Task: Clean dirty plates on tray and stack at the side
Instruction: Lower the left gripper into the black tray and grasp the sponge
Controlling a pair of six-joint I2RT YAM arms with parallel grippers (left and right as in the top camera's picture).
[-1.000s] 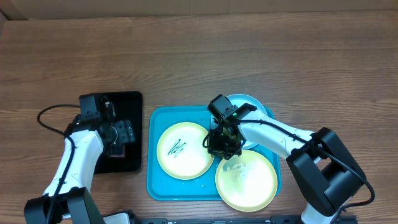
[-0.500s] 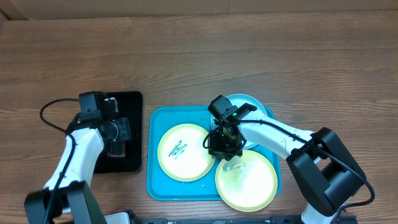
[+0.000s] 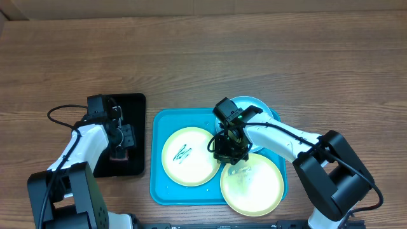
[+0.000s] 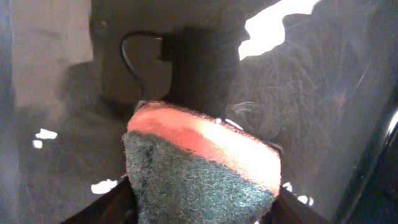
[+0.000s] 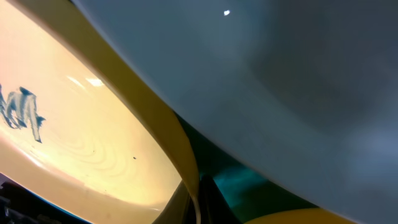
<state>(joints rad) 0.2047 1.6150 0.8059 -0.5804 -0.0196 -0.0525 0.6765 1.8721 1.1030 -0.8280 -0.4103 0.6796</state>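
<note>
The turquoise tray [image 3: 166, 121] holds a pale yellow plate [image 3: 188, 155] marked with a blue-green scribble. A second pale yellow plate [image 3: 252, 184] overlaps the tray's front right corner. A light blue plate [image 3: 257, 105] sits at its back right. My right gripper [image 3: 229, 151] is shut on the scribbled plate's right rim [image 5: 186, 155], which is pinched between the jaws, under the blue plate's edge [image 5: 280, 81]. My left gripper [image 3: 119, 146] hangs over the black tray [image 3: 135, 105], shut on an orange sponge with a dark green scouring face [image 4: 199, 168].
The glossy black tray lies left of the turquoise tray with a narrow strip of wooden table [image 3: 191, 57] between them. A black cable [image 3: 60, 114] loops out from the left arm. Bare tabletop stretches across the back and far right.
The left jaws have closed in onto the sponge, and the left arm's elbow has shifted toward the back. The right arm and the plates have not moved.
</note>
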